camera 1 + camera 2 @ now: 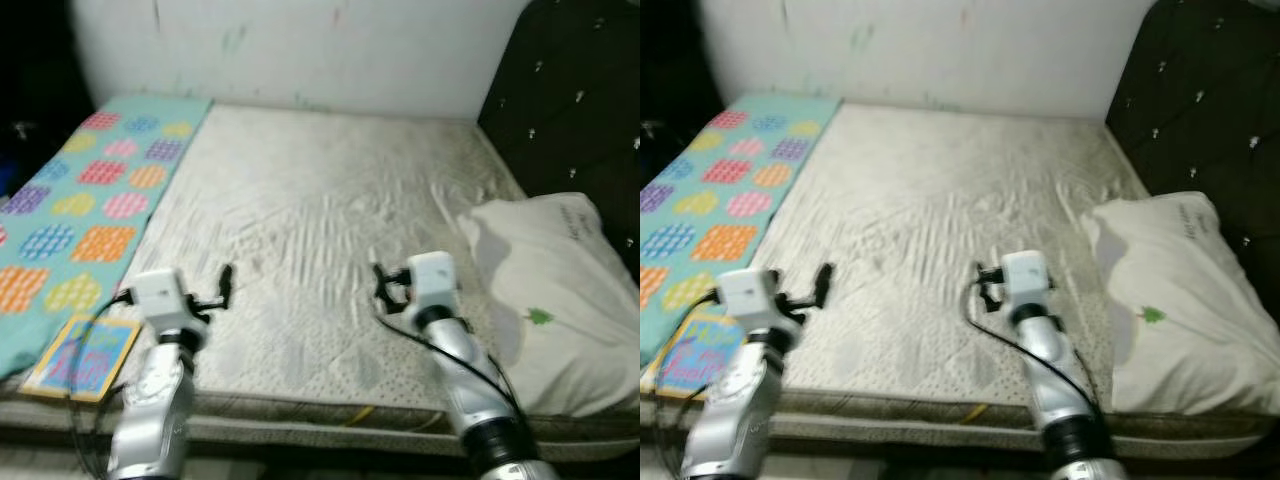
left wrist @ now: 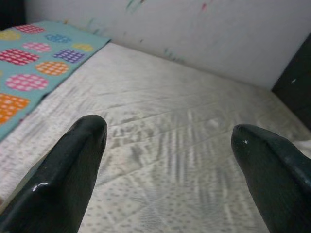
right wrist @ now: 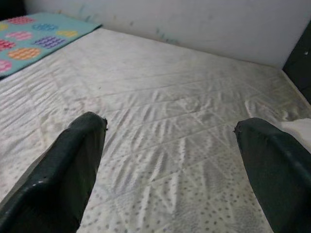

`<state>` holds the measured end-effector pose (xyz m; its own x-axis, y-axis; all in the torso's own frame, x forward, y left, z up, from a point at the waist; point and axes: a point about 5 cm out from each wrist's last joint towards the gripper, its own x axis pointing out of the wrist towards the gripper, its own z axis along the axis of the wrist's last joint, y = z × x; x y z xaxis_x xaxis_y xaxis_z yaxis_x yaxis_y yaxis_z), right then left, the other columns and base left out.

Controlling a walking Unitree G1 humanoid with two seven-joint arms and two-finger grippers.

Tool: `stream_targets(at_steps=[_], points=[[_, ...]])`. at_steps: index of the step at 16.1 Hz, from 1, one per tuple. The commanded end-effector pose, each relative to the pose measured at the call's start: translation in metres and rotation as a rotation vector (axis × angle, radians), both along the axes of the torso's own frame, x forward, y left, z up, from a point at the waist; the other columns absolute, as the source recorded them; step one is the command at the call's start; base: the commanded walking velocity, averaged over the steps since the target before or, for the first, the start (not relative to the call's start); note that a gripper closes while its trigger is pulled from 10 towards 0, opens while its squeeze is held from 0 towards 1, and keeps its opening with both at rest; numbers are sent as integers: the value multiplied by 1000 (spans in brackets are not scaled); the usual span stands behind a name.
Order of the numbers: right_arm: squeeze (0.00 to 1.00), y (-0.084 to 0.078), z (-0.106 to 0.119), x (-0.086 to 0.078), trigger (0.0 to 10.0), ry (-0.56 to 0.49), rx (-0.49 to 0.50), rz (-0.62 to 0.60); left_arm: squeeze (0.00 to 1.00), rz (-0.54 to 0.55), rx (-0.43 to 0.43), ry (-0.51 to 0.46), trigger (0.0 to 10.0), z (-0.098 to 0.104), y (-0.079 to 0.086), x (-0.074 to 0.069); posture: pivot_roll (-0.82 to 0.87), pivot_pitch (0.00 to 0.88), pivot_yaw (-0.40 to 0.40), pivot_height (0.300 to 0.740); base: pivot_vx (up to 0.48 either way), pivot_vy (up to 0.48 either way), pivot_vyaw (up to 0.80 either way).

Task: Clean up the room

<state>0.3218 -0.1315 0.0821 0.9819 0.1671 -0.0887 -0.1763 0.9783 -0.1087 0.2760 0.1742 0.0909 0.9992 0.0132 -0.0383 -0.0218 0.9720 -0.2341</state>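
You have the left gripper [image 2: 167, 141] and right gripper [image 3: 170, 136] both spread wide and empty over the bare quilted grey mattress [image 1: 300, 250], presumably ready for the colourful flat book [image 1: 82, 357] at its left edge.

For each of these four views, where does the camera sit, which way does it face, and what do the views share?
Left eye view: head camera looking down at the bare grey quilted mattress; both silver arms show, left gripper, right gripper.
Right eye view: same scene, with the white pillow.
Left wrist view: along its open black fingers towards the white wall.
Right wrist view: likewise, fingers open.
Shared: all show the mattress and the teal blanket with coloured circles.
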Motion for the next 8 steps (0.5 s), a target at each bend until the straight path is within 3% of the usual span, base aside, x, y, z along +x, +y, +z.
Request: stream_targets(at_steps=[1, 5, 8], points=[[0, -15, 3, 2, 10000, -9, -16, -36, 0, -34, -9, -1, 10000, 1, -12, 2, -117, 0, -22, 740, 307, 0, 0], [0, -14, 3, 1, 10000, -7, -17, -33, 0, -38, -4, 1, 10000, 1, -12, 2, -117, 0, -22, 740, 307, 0, 0], [0, -14, 2, 1, 10000, -4, -16, -29, 0, -21, -27, -7, 10000, 2, -12, 2, -115, 0, -23, 740, 0, 0, 0]])
